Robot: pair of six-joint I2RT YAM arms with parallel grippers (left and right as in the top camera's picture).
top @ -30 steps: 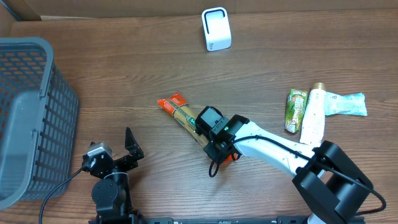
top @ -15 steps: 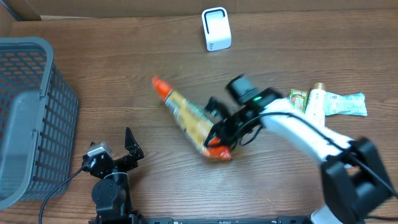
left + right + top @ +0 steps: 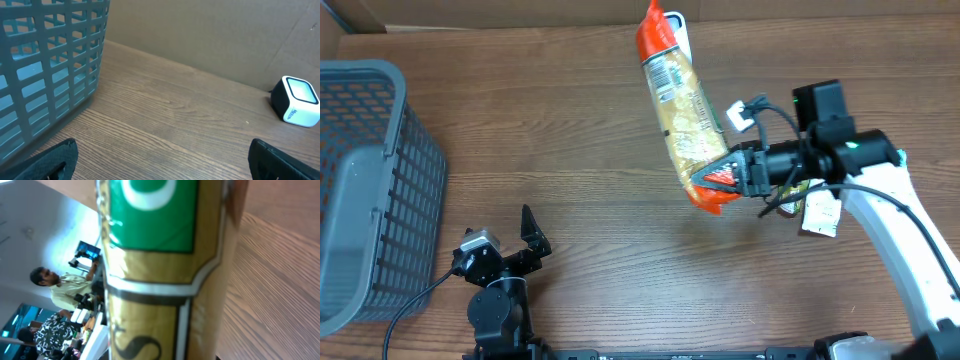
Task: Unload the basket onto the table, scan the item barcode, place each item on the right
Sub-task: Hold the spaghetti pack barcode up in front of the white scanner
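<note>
One long snack packet (image 3: 678,110), gold with orange ends, sits just right of centre in the overhead view. It slants from its lower orange end up to the frame's top edge, where its tip overlaps the white scanner (image 3: 681,40). We see the right gripper (image 3: 738,172) clamped on that lower end, reaching in from the right. Bare table (image 3: 570,180) lies wide between packet and grey basket (image 3: 360,190) at the left edge. At lower left the left gripper (image 3: 510,245) rests, jaws spread wide, holding nothing.
</note>
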